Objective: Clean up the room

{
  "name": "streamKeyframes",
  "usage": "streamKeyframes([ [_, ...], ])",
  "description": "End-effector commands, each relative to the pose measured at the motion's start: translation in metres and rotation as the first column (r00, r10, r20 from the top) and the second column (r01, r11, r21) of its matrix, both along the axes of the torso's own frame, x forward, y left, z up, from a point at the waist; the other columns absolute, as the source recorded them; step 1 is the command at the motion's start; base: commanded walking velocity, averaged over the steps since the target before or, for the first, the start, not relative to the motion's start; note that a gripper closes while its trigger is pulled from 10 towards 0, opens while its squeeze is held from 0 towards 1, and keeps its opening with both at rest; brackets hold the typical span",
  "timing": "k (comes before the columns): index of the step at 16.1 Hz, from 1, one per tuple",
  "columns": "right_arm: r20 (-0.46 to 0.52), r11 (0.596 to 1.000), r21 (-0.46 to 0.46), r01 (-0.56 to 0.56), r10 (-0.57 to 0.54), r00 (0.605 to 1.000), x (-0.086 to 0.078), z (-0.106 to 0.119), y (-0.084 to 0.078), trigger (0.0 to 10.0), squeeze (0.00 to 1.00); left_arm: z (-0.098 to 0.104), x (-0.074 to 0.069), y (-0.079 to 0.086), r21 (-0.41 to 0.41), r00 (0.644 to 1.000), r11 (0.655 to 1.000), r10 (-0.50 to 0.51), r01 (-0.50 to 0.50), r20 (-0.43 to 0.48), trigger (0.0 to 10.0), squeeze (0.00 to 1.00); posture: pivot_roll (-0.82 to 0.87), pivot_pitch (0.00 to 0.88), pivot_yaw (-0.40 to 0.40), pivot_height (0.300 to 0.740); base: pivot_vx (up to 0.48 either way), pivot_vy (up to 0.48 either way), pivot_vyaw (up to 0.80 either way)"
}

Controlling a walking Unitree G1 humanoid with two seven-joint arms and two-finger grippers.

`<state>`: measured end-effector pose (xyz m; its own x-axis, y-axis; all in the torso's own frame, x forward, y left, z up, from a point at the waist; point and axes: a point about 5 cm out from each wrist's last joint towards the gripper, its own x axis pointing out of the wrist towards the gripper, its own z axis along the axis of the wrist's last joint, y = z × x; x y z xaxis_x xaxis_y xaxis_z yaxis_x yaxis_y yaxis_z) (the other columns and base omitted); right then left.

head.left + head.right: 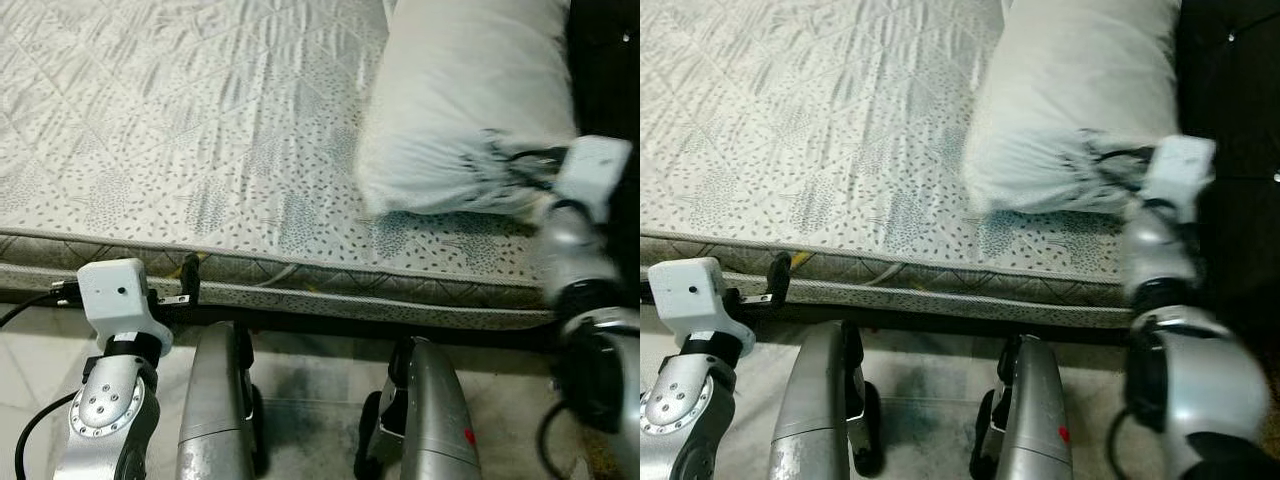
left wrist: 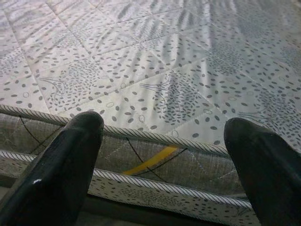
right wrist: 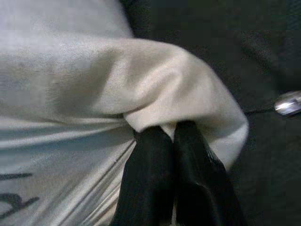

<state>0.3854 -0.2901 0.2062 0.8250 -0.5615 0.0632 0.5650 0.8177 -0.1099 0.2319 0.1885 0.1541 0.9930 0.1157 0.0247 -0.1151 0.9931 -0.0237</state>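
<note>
Right arm is stretched forward over the near right corner of the bed, and the right gripper (image 3: pixel 171 134) has its jaws pinched together on a fold of the white pillow (image 1: pixel 465 100). The cloth bunches into creases where the fingers bite in, at the pillow's near right corner. The pillow itself lies on the right side of the mattress (image 1: pixel 190 130), close to the near edge, with a dark upholstered surface (image 1: pixel 1230 120) just beside it on the right.

Left arm sits low, bent in front of the robot's body, and the left gripper (image 1: pixel 190 280) is held level with the mattress's side edge, touching nothing. Its jaws stand wide apart.

The right wrist view gets in close: two black fingers (image 3: pixel 146 179) pressed side by side, pale fabric folded over their tips, and a shiny stud (image 3: pixel 288 102) on the dark padding behind. The head views give the wider picture instead, with the quilted, speckled mattress top, its piped border and the robot's two silver legs (image 1: pixel 215 400) on the tiled floor (image 1: pixel 320 410). The left wrist view adds a yellow strip (image 2: pixel 150 161) on the mattress's side panel, between the spread fingers (image 2: pixel 61 165).
</note>
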Motion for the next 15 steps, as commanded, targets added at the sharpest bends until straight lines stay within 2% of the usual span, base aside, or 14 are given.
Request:
streamKeyframes([
  [1,0.055,0.996,-0.025,0.082,-0.081,0.995,-0.006,0.019,-0.022,0.0,0.0,-0.003,-0.002,0.002,0.005,1.0,1.0,0.005,-0.005,-0.011,10.0,0.0,0.15,0.229,-0.051,0.55,0.0,0.0,0.0],
  [2,0.059,0.993,-0.038,0.115,-0.113,0.992,-0.012,0.022,-0.033,0.0,0.0,-0.003,-0.002,0.003,0.006,1.0,1.0,0.005,-0.005,-0.01,10.0,0.0,0.14,0.228,-0.051,0.55,0.0,0.0,0.0],
  [3,0.059,0.983,-0.033,0.18,-0.178,0.982,-0.022,0.022,-0.053,0.0,0.0,-0.003,-0.001,0.004,0.006,1.0,1.0,0.005,-0.005,-0.009,10.0,0.0,0.14,0.228,-0.048,0.55,0.0,0.0,0.0],
  [5,0.059,0.969,-0.051,0.241,-0.238,0.969,-0.035,0.022,-0.072,0.0,0.0,-0.004,0.0,0.003,0.006,1.0,1.0,0.001,-0.001,-0.008,10.0,0.0,0.13,0.228,-0.043,0.55,0.0,0.0,0.0],
  [9,0.031,0.961,-0.109,0.256,-0.254,0.967,-0.047,0.012,-0.086,0.0,0.0,-0.004,0.002,0.003,0.005,1.0,1.0,-0.007,0.007,-0.007,10.0,0.0,0.12,0.226,-0.036,0.55,0.0,0.0,0.0],
  [12,-0.007,0.954,-0.179,0.242,-0.247,0.969,-0.064,-0.008,-0.095,0.0,0.0,-0.004,0.002,0.004,0.008,1.0,1.0,-0.012,0.012,-0.008,10.0,0.0,0.11,0.228,-0.032,0.55,0.0,0.0,0.0],
  [15,-0.007,0.942,-0.213,0.258,-0.265,0.964,-0.078,-0.013,-0.104,0.0,0.0,-0.005,0.004,0.002,0.005,1.0,1.0,-0.021,0.021,-0.008,10.0,0.0,0.09,0.227,-0.025,0.55,0.0,0.0,0.0],
])
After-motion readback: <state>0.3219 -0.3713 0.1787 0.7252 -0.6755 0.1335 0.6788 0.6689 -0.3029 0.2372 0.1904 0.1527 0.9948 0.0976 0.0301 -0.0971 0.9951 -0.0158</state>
